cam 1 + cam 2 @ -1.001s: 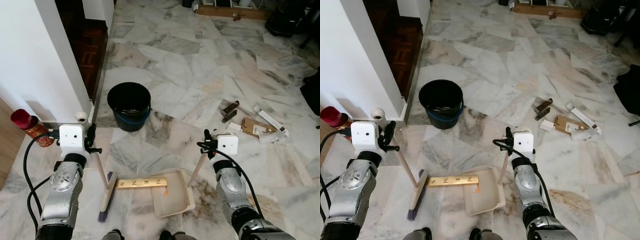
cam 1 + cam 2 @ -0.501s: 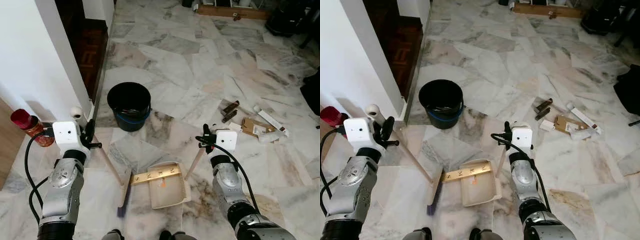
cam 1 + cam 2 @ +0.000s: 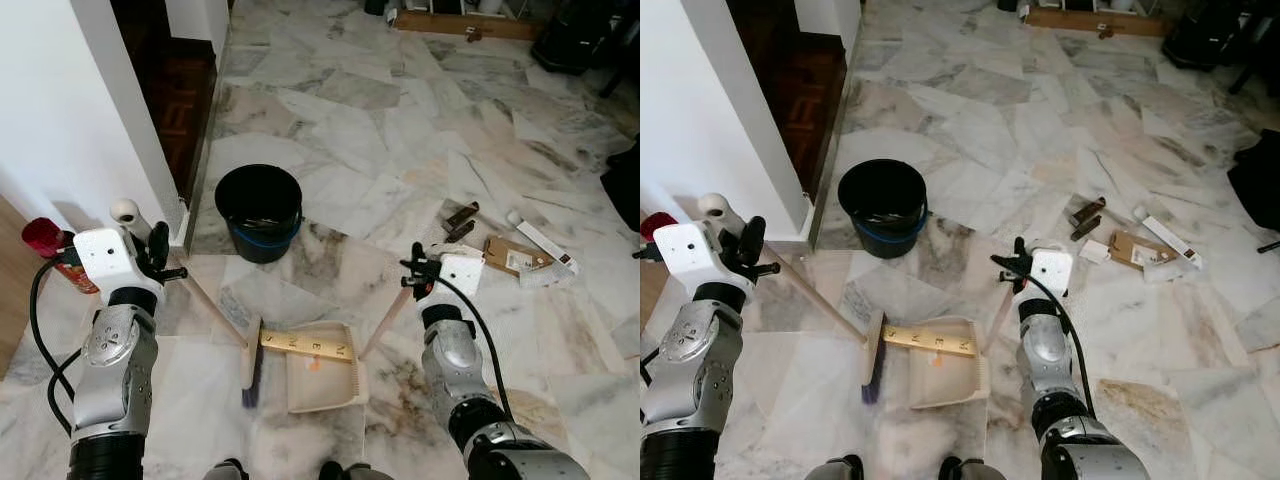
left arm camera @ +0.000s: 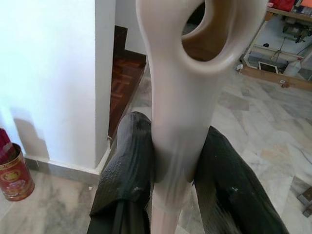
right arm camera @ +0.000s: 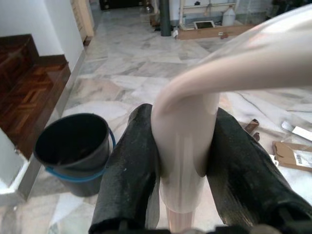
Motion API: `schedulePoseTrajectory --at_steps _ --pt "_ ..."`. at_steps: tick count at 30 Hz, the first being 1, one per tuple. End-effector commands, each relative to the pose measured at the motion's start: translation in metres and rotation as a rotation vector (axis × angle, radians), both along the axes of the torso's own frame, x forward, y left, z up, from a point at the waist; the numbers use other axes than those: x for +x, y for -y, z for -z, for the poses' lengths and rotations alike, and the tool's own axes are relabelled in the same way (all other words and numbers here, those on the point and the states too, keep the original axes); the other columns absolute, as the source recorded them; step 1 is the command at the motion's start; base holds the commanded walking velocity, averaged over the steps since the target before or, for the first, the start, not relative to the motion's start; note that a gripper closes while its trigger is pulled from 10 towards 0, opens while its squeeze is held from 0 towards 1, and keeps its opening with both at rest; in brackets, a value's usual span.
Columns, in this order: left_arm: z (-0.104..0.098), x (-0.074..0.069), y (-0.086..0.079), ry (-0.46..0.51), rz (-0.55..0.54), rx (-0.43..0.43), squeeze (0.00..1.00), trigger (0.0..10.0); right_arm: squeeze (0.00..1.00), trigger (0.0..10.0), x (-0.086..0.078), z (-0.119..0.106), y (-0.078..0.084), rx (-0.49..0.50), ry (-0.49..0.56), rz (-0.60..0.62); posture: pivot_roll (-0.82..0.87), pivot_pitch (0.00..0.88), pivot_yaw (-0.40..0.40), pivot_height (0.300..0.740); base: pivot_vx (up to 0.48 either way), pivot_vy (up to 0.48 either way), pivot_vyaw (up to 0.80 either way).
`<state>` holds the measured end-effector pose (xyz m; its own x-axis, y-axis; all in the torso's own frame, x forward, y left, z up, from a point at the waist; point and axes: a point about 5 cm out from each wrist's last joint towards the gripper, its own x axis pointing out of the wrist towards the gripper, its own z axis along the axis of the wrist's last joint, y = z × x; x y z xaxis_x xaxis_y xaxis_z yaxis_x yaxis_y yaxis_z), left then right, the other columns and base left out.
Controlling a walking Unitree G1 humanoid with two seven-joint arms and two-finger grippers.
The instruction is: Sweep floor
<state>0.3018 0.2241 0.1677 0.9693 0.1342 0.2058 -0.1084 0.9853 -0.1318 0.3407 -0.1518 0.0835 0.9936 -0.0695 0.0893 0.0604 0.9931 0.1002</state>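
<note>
So the left gripper point(image 4: 170, 161) is clamped on the broom handle point(image 3: 215, 308), both black fingers point(image 4: 129, 156) pressed tight against the cream shaft just under its hanging-hole end. From that gripper the handle slants down and toward the robot's right to the broom head point(image 3: 251, 362), which sits on the marble floor point(image 3: 400, 130) right at the open edge of the dustpan point(image 3: 325, 368).

The right gripper point(image 5: 183, 161) is squeezed around the dustpan handle point(image 3: 382, 325) near its curved top. The handle runs down and to the robot's left from there to the pan, which lies flat on the floor between the two arms. A yellowish ruler-like strip point(image 3: 305, 345) with dark marks lies across the pan's far side, one end touching the broom head.

Further out, ahead of the left gripper, a black bucket point(image 3: 259, 211) with a blue band stands beside the white wall corner point(image 3: 120, 120). A red can point(image 3: 55, 255) sits just outside the left gripper, by the wall.

Off to the right gripper's outer side, well apart, there's scattered litter: cardboard scraps point(image 3: 510, 255) and a couple of dark sticks point(image 3: 460, 222).
</note>
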Motion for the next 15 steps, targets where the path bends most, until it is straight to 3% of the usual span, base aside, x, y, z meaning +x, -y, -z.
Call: schedulePoseTrajectory --at_steps 1,10,15 --pt "-0.010 0.001 0.005 0.043 0.033 -0.046 0.00 10.0 0.00 10.0 0.007 -0.017 -0.001 0.038 0.072 0.008 0.20 0.168 -0.103 0.740 0.000 0.000 0.00" --pt "-0.024 -0.001 0.000 0.077 0.030 -0.015 0.00 10.0 0.00 10.0 0.013 -0.029 0.012 0.070 0.117 0.052 0.21 0.152 -0.102 0.740 0.000 0.000 0.00" --pt "-0.036 -0.004 -0.002 0.111 0.031 0.081 0.00 10.0 0.00 10.0 0.016 -0.038 0.017 0.092 0.153 0.076 0.21 0.142 -0.101 0.740 0.000 0.000 0.00"
